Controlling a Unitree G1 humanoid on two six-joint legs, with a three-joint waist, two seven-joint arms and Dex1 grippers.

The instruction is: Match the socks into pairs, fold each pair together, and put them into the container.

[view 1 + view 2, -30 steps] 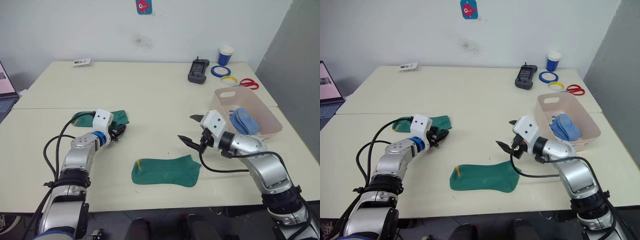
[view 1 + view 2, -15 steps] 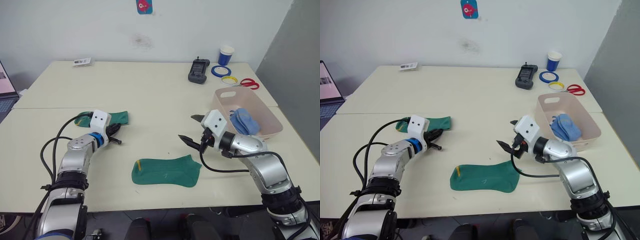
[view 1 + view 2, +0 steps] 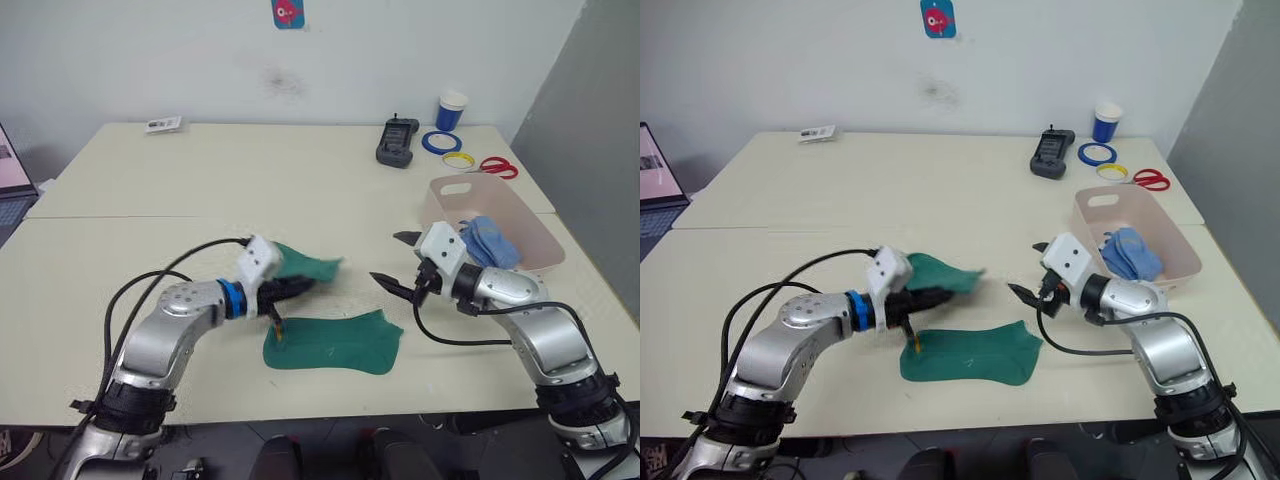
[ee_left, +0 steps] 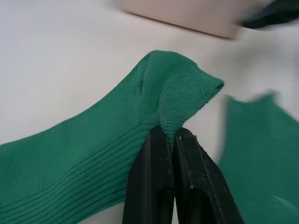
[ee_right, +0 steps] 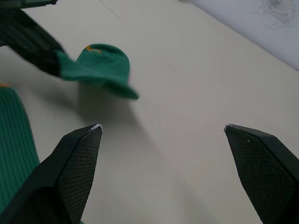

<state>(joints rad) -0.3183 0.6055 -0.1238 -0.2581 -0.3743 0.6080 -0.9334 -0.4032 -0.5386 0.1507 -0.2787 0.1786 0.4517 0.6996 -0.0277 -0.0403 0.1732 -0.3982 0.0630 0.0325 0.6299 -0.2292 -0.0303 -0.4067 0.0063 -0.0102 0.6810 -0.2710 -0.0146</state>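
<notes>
One green sock [image 3: 335, 343] with yellow trim lies flat near the table's front edge. A second green sock [image 3: 308, 268] hangs lifted just above and behind its left end, pinched at one end by my left gripper [image 3: 284, 291], which is shut on it. The left wrist view shows the fingers [image 4: 156, 154] closed on a bunched fold of this sock [image 4: 117, 154]. My right gripper [image 3: 390, 258] stands open to the right of the flat sock, empty, its fingertips [image 5: 96, 128] wide apart. The pale pink container [image 3: 530, 225] sits at the right with light blue socks [image 3: 488, 240] inside.
At the back right stand a blue cup [image 3: 452, 108], two tape rolls [image 3: 441, 142], red scissors [image 3: 497, 166] and a black device [image 3: 397, 142]. A small card [image 3: 163, 124] lies at the far left edge. A seam crosses the table left to right.
My left gripper has shut on the far green sock, lifted it and carried it right, to the flat sock's left end. The right gripper has shifted slightly right, still open.
</notes>
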